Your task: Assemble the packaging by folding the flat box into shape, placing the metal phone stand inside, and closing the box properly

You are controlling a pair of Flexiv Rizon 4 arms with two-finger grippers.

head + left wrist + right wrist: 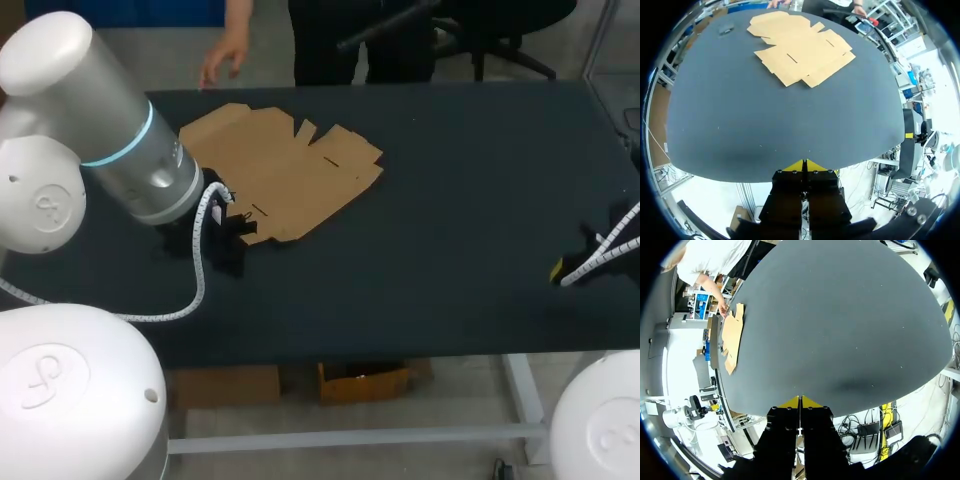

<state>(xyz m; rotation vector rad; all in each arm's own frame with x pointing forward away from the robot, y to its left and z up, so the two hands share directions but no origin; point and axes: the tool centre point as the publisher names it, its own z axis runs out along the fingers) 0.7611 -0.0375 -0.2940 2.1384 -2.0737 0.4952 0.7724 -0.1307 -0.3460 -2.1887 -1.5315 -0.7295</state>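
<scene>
The flat brown cardboard box [285,165] lies unfolded on the black table [450,200], at the far left of centre. In the left wrist view the box [800,47] is well ahead of my left gripper [804,165], whose yellow tips are pressed together with nothing between them. In the head view my left gripper [238,230] hangs over the box's near edge. My right gripper [560,270] is at the right near side, far from the box [731,337], and is shut and empty [800,401]. A small dark grey object [726,29] lies beside the box; I cannot identify it.
A person's hand [222,60] is at the table's far edge, close to the cardboard's far side [722,307]; I cannot tell whether it touches. The table's near edge [400,355] runs under both arms.
</scene>
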